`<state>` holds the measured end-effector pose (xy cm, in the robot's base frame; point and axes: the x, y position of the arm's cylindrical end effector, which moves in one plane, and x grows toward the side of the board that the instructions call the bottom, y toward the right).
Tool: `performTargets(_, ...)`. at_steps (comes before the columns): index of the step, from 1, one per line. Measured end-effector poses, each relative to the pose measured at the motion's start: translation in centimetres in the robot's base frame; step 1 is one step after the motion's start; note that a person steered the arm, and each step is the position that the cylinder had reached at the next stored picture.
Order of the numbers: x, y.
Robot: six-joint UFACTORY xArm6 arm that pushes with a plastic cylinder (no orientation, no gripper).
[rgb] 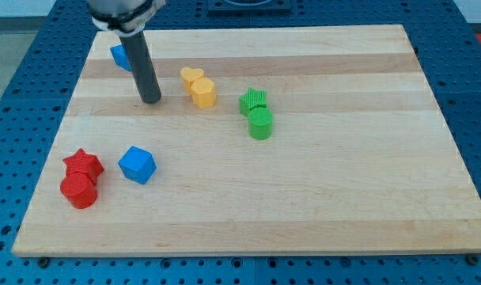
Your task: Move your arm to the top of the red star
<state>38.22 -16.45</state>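
Note:
The red star (83, 164) lies near the view's lower left of the wooden board, touching a red cylinder (79, 191) just below it. My tip (151, 100) rests on the board in the upper left part, well above and to the right of the red star, with open board between them. The dark rod rises from the tip toward the view's top.
A blue cube (137, 165) sits right of the red star. Another blue block (120, 55) is partly hidden behind the rod. A yellow heart (191, 77) and yellow block (203, 93) lie right of the tip. A green star (254, 100) and green cylinder (260, 123) sit at centre.

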Motion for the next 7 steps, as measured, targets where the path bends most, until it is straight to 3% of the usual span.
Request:
performTargets(2,0.6,-0.1)
performTargets(4,2.7,-6.5)
performTargets(6,9.5,-6.6)
performTargets(7,10.2,-6.1)
